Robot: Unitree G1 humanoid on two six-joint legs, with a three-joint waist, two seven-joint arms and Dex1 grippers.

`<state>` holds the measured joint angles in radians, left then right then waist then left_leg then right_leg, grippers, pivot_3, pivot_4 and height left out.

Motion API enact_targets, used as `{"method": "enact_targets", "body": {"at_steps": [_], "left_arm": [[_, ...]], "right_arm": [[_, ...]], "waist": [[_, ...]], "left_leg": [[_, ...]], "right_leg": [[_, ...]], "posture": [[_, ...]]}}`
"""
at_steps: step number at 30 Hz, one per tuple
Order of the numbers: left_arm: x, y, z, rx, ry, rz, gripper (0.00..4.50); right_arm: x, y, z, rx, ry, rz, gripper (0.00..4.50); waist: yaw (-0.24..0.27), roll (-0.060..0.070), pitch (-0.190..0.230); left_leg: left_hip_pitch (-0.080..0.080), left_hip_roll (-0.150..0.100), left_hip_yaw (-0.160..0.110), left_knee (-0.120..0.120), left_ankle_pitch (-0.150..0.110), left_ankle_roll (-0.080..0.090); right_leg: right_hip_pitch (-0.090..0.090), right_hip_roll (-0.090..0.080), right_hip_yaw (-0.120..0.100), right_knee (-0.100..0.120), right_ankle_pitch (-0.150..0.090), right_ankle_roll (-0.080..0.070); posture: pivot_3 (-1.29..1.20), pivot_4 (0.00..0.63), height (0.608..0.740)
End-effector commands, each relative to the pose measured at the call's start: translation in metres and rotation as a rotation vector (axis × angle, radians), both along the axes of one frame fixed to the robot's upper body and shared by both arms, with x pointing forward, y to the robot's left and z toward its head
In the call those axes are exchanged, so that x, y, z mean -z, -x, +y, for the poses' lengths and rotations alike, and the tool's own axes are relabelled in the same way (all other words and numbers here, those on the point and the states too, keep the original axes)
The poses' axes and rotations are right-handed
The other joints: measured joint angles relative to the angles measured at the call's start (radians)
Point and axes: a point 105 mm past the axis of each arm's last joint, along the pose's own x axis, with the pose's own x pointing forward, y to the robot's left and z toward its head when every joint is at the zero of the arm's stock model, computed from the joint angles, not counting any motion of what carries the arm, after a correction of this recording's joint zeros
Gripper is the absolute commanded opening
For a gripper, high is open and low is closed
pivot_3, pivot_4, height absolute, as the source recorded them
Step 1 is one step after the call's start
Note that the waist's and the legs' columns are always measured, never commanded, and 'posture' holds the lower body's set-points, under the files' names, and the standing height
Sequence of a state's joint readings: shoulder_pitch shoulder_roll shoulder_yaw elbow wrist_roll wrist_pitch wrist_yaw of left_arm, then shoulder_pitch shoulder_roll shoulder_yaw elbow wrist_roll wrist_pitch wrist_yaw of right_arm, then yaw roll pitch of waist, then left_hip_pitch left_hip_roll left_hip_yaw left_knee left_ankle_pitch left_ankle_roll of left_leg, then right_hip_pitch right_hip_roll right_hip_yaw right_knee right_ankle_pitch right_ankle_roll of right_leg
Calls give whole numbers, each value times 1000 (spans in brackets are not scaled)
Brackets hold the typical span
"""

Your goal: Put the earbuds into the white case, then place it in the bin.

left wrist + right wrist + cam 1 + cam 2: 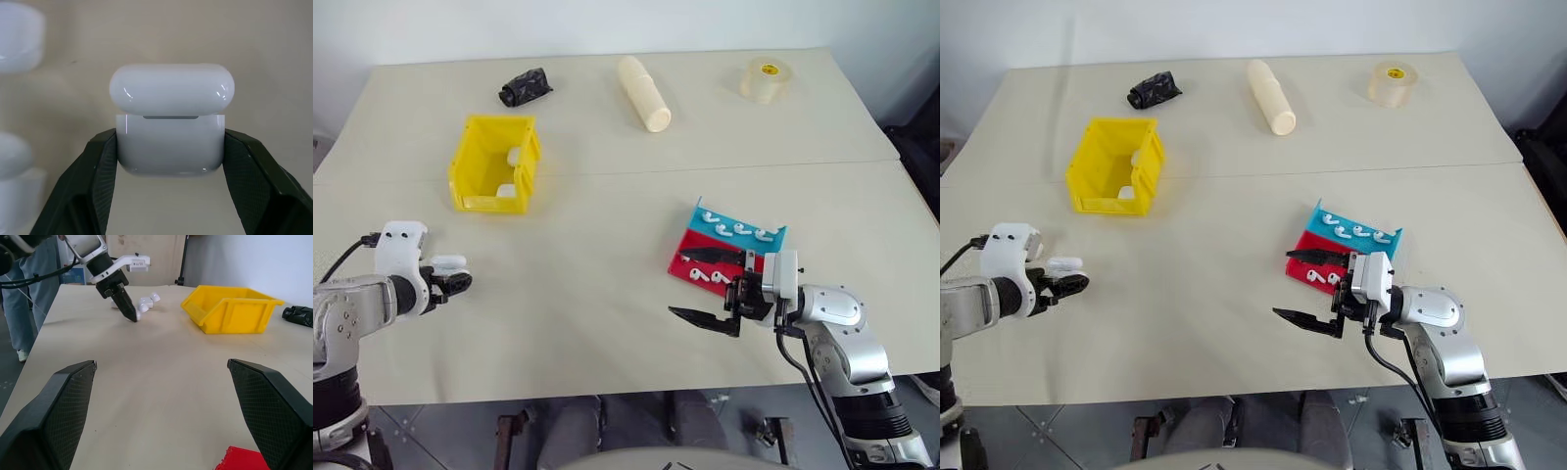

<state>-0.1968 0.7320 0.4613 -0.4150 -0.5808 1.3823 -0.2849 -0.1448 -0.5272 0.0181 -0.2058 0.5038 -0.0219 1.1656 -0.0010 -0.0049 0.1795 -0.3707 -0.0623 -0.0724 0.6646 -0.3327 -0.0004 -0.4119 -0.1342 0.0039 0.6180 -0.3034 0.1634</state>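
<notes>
The left gripper [170,147] is clamped on the case [170,117], its lid ajar; two more cases at the wrist view's edge are blurred and cut off. The right gripper [717,290] stands wide by the tray [773,238] of earbuds [737,230]. Bare table [597,274] separates them; the bin [470,157] is well apart.

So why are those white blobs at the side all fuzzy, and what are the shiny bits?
Left wrist view: the white case between the fingers is sharp, with small bright glints on its lid; the other cases at the edge are out of focus. Left eye view: soft, faint shadows under the bin.
</notes>
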Motion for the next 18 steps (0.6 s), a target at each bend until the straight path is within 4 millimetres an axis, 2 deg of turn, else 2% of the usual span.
{"method": "enact_targets", "body": {"at_steps": [1,4,10,14,18], "left_arm": [[-47,8,-40,298,102,-343,2793],[-58,23,-66,500,190,-498,2793],[-61,39,-103,800,345,-766,2793],[-49,38,-125,971,353,-767,2793],[-51,26,-141,1024,328,-843,2793]], "right_arm": [[-10,-1,-13,47,6,-46,4500],[-12,-2,-22,78,22,-50,4500],[-16,2,-37,166,39,-62,4500],[-14,12,-48,237,45,-52,4500],[-9,20,-62,328,53,-36,4500]], "waist": [[2,0,0],[2,0,0],[4,0,0],[10,0,0],[22,0,0]], "left_leg": [[0,0,0,0,0,0],[0,1,0,0,0,0],[1,2,1,1,0,0],[1,2,1,1,0,0],[1,2,2,1,0,1]], "right_leg": [[1,0,0,0,0,0],[2,0,-1,-8,1,-1],[3,2,-2,-7,1,-1],[3,2,-2,-7,1,-1],[3,2,-1,-7,1,0]], "posture": [[0,150,740],[0,150,740],[0,150,740],[0,150,740],[0,150,740]]}}
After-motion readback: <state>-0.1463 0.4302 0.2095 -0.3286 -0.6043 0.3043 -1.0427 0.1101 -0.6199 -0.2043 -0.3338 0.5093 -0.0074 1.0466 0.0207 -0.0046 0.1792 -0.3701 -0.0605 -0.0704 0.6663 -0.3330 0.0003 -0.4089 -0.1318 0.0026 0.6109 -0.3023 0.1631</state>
